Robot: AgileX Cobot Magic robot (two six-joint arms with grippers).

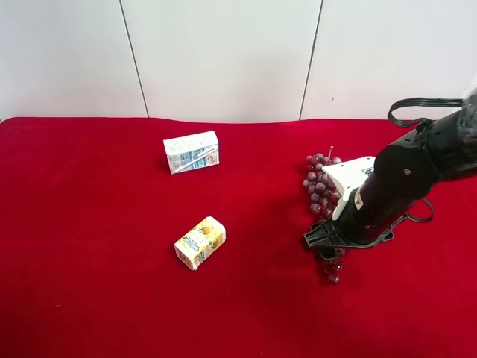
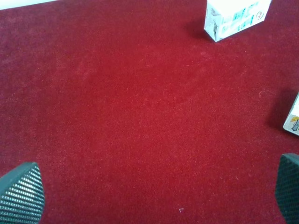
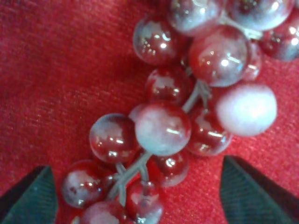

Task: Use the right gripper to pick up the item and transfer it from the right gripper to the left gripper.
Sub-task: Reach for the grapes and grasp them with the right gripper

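The bunch of dark red and frosted purple grapes (image 1: 319, 183) lies on the red cloth at the exterior high view's right, stem pointing to the back. The right gripper (image 1: 328, 242), on the black arm with a white wrist piece, hangs low over the bunch's near half and hides part of it. In the right wrist view the grapes (image 3: 163, 128) fill the frame, and the right gripper (image 3: 140, 189) is open with one finger (image 3: 32, 198) on each side of the bunch. The left gripper (image 2: 154, 186) is open and empty above bare cloth. It is out of the exterior high view.
A white-blue carton (image 1: 191, 151) lies at the back middle of the cloth, and it shows in the left wrist view (image 2: 236, 16). A yellow-white carton (image 1: 200, 242) lies nearer the front, its edge in the left wrist view (image 2: 293, 119). White wall panels stand behind the table.
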